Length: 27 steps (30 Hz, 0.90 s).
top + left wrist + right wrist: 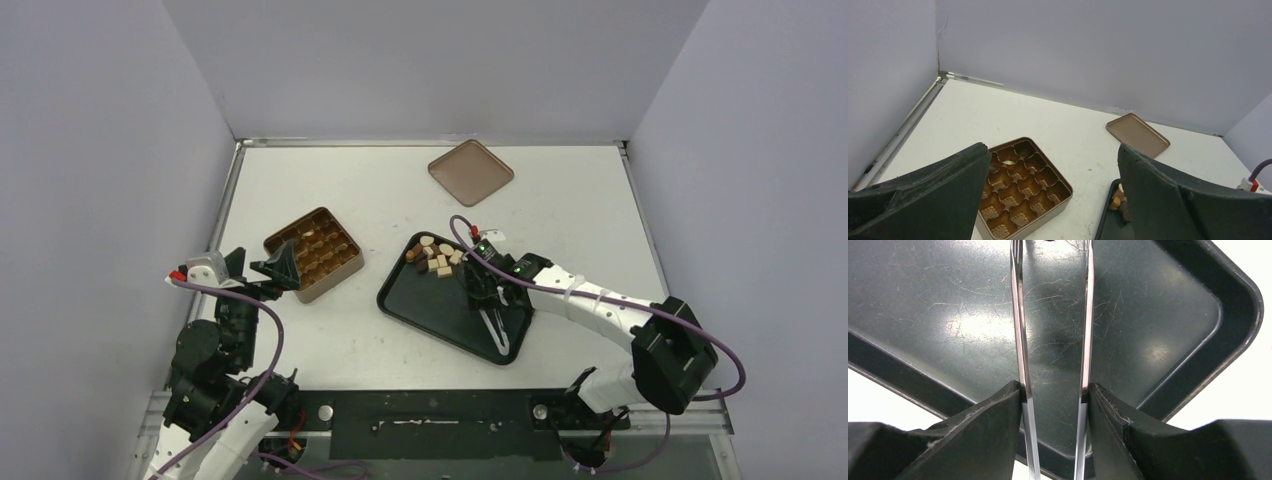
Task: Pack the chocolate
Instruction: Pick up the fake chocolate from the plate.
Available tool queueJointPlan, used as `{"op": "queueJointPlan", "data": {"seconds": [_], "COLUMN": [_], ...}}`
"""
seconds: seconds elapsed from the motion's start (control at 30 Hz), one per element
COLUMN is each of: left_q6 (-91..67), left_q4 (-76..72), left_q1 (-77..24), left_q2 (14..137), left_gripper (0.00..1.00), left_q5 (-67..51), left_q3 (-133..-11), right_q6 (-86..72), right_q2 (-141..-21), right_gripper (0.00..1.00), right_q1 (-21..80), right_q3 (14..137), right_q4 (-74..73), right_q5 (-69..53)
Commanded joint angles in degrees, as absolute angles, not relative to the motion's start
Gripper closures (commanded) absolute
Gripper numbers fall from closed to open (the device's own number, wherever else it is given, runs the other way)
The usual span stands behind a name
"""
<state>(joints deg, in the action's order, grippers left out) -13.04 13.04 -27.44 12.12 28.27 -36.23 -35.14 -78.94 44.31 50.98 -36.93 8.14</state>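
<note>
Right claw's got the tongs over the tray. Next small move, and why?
Probably swing the right claw with the tongs toward the chocolate heaped at the far corner of the tray. The right wrist view shows only bare tray floor between the blades, so nothing looks within pinching range yet.

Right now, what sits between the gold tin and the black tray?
Nothing sits there. Only a strip of bare white table separates the tin from the tray. The top view shows it, and the left wrist view agrees.
</note>
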Motion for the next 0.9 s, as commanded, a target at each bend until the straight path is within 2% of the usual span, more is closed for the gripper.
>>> {"op": "queueJointPlan", "data": {"seconds": [0.0,0.1,0.33,0.47,0.87], "left_q6": [-12.7,-12.7,-12.7,-12.7,-12.7], "left_q4": [10.8,10.8,10.9,10.9,11.0], "left_q1": [-27.5,-27.5,-27.5,-27.5,-27.5], "left_q2": [12.1,12.0,11.8,11.6,11.5], "left_gripper": [0.03,0.03,0.03,0.03,0.03], "left_q5": [28.1,28.1,28.1,28.1,28.2], "left_q3": [-36.5,-36.6,-36.5,-36.5,-36.6], "right_q6": [-34.3,-34.1,-34.6,-34.9,-35.6], "right_q2": [-79.6,-80.0,-79.0,-77.1,-74.1], "right_gripper": [0.53,0.55,0.69,0.74,0.78], "right_q1": [44.2,44.2,44.3,44.5,46.5], "right_q3": [51.2,51.5,51.8,51.8,55.0], "right_q4": [-33.8,-33.8,-35.8,-37.2,-39.8], "right_q5": [7.3,7.3,8.6,9.3,10.5]}}
